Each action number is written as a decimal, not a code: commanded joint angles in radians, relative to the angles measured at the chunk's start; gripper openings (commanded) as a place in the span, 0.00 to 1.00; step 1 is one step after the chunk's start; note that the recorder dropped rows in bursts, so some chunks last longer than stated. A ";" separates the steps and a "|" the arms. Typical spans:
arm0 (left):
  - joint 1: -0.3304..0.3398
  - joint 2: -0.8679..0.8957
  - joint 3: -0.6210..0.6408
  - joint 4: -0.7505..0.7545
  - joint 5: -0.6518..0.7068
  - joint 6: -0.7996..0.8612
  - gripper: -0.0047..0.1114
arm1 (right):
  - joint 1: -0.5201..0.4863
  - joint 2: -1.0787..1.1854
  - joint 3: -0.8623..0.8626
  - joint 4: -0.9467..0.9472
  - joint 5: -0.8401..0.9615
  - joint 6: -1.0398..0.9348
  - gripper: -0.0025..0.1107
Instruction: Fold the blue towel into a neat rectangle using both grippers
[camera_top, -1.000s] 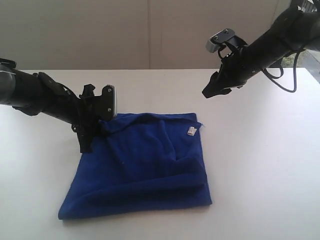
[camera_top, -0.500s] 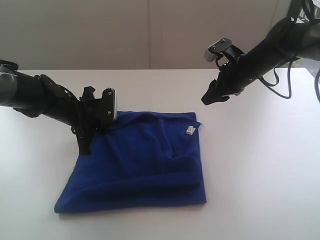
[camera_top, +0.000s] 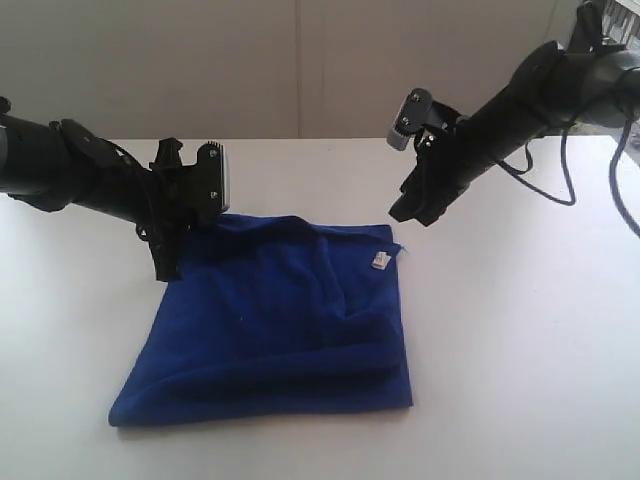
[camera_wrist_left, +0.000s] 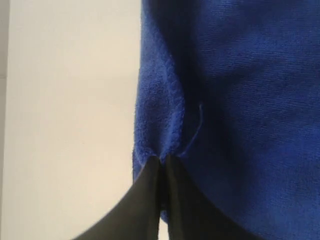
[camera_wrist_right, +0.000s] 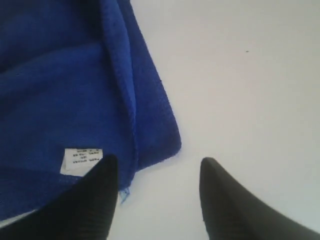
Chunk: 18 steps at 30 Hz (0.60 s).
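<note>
We see the deep-blue fuzzy towel (camera_top: 275, 320) lying on the white table (camera_top: 500, 350) | left gripper (camera_wrist_left: 162, 161): fingers pressed together, pinching the towel's back-left corner edge | right gripper (camera_wrist_right: 157, 165): fingers spread, hovering over the back-right corner by the small white tag (camera_wrist_right: 82, 160)

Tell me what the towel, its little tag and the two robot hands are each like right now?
blue towel: lying folded over, rumpled, one corner pinched.
white tag: flat on the towel, by a far corner.
left hand: shut on the blue towel's edge.
right hand: open above the tag corner, holding nothing.
</note>
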 joint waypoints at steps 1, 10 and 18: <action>-0.008 -0.044 0.005 -0.022 0.002 0.159 0.04 | 0.016 0.053 -0.002 0.007 -0.023 -0.022 0.53; -0.008 -0.088 0.005 -0.022 -0.004 0.159 0.04 | 0.027 0.108 -0.002 0.007 -0.056 -0.021 0.54; -0.008 -0.088 0.005 -0.022 -0.007 0.159 0.04 | 0.037 0.120 -0.002 0.012 -0.021 -0.021 0.35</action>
